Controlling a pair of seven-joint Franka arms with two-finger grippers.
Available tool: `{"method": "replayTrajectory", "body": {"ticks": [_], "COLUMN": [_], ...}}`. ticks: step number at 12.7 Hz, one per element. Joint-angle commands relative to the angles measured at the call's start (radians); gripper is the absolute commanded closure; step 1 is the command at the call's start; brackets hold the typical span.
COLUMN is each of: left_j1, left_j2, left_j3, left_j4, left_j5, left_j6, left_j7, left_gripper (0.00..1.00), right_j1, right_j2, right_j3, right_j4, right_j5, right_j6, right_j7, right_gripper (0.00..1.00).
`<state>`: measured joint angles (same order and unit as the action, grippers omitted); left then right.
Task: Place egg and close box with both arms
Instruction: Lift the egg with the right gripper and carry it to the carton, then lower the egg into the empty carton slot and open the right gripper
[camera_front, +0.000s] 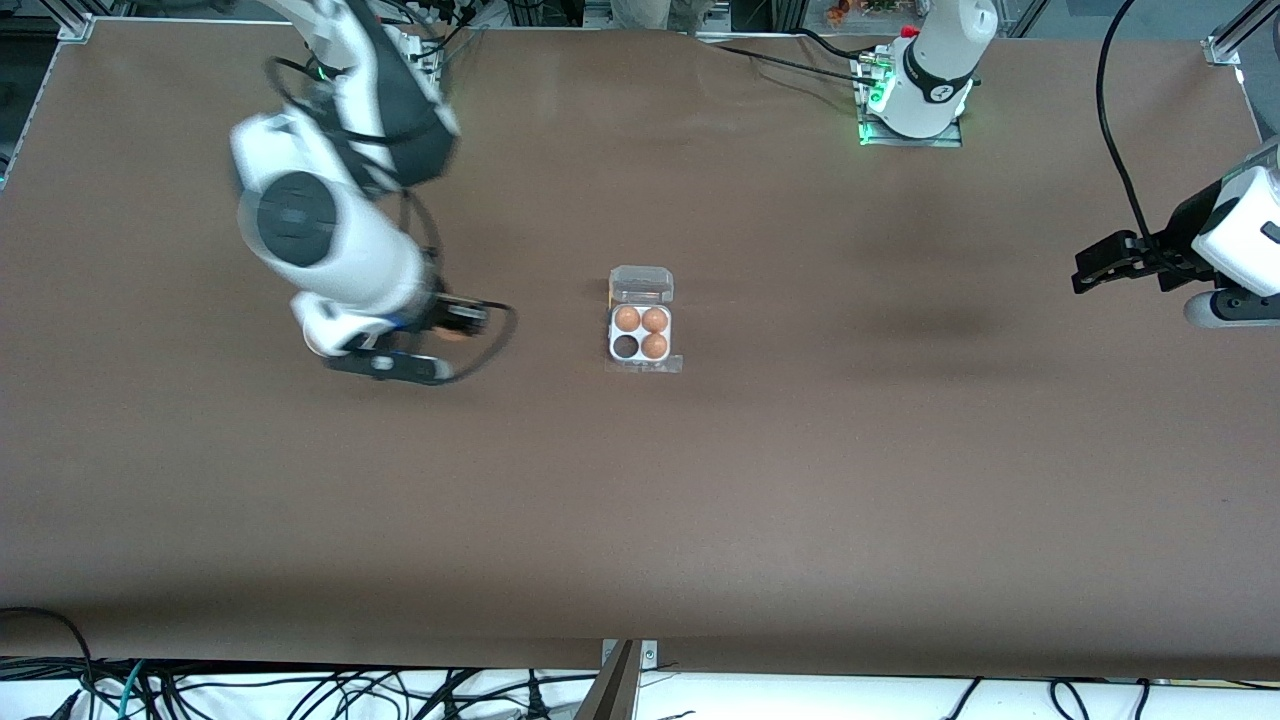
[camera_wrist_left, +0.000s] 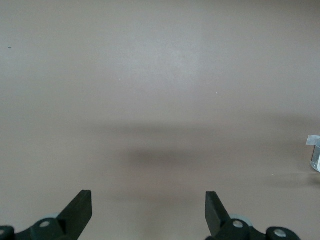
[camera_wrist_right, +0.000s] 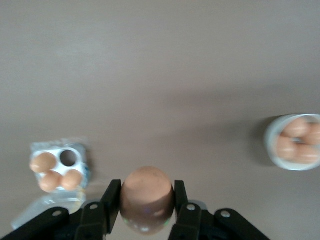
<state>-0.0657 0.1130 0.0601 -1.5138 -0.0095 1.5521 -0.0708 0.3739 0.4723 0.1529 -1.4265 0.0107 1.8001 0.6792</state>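
A smooth brown egg (camera_wrist_right: 147, 197) is being held tight by its sides in the right hand (camera_wrist_right: 147, 200), above the brown bench (camera_front: 800, 480). Being breakable, it is being squeezed gently. The small clear plastic box (camera_front: 641, 330) is lying open mid-bench, one hole empty. The left hand (camera_wrist_left: 148, 210) is being kept wide apart, waiting at the bench's edge.

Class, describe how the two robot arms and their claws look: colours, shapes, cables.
Both arms are chunky white tubes with black joint bands. The right arm carries looping black cables and a round dark-grey disc. The left arm ends in a black claw with flat, wedge-tipped fingers. The right claw is black too.
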Motion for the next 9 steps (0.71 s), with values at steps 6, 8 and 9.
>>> {"method": "replayTrajectory", "body": {"ticks": [6,8,9], "left_j1": [0.003,0.001,0.001], "left_j2": [0.008,0.007,0.008], "left_j3": [0.000,0.000,0.000], "left_j4": [0.017,0.017,0.017], "left_j5": [0.003,0.003,0.003], "left_j6": [0.000,0.000,0.000], "left_j7": [0.025,0.025,0.025], "left_gripper": [0.00,0.00,0.00], "right_j1": [0.187,0.218,0.230], "right_j2": [0.287,0.321,0.334], "right_j3": [-0.015,-0.016,-0.016], "right_j4": [0.159,0.159,0.159], "right_j5": [-0.012,-0.046,-0.060], "right_j6": [0.218,0.245,0.255], "right_j7": [0.209,0.244,0.259], "right_gripper": [1.00,1.00,1.00]}}
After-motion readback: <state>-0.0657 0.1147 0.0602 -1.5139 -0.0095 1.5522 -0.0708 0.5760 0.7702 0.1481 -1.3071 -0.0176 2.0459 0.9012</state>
